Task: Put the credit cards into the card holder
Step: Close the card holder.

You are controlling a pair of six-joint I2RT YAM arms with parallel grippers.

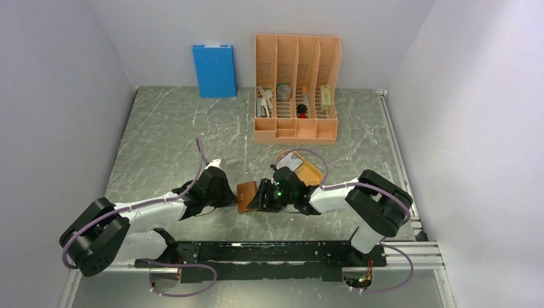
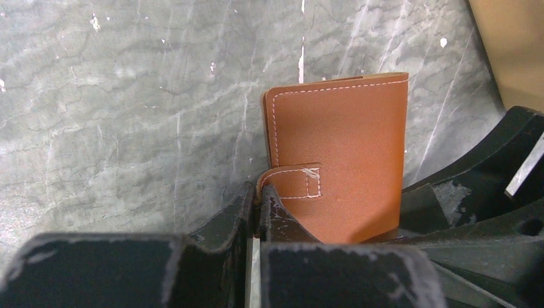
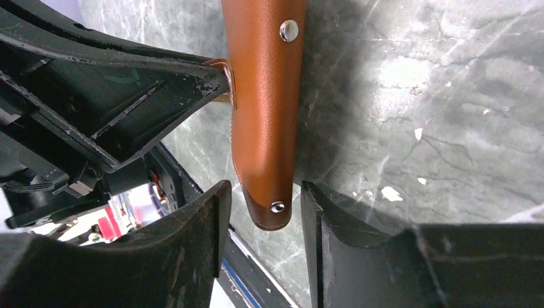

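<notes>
I see the card holder [image 1: 246, 197] standing on edge on the worktop [image 1: 173, 135], in the near central area between the two arms. Left gripper [image 2: 258, 196]: pressed together, pinching the snap tab [image 2: 296, 181] of the card holder [image 2: 340, 147] between its fingertips; in the left wrist view the stitched brown cover faces the camera and stands upright. Right gripper [image 3: 263, 205]: spread, with one finger on each side of the holder's near end. There is a visible gap on both sides, so I read no contact there. In the right wrist view the card holder [image 3: 266, 115] shows two metal snap studs along its narrow face, and the left gripper [image 3: 218, 70] meets the tab at the upper left. From the top view, the left gripper [image 1: 229, 194] and right gripper [image 1: 262, 197] flank the holder closely. One pale credit card [image 1: 290, 162] lies in the orange oval tray [image 1: 310, 173], just behind the right gripper. The orange desk organizer [image 1: 296, 90] and a blue box [image 1: 213, 70] stand at the far wall, well apart from the holder.
</notes>
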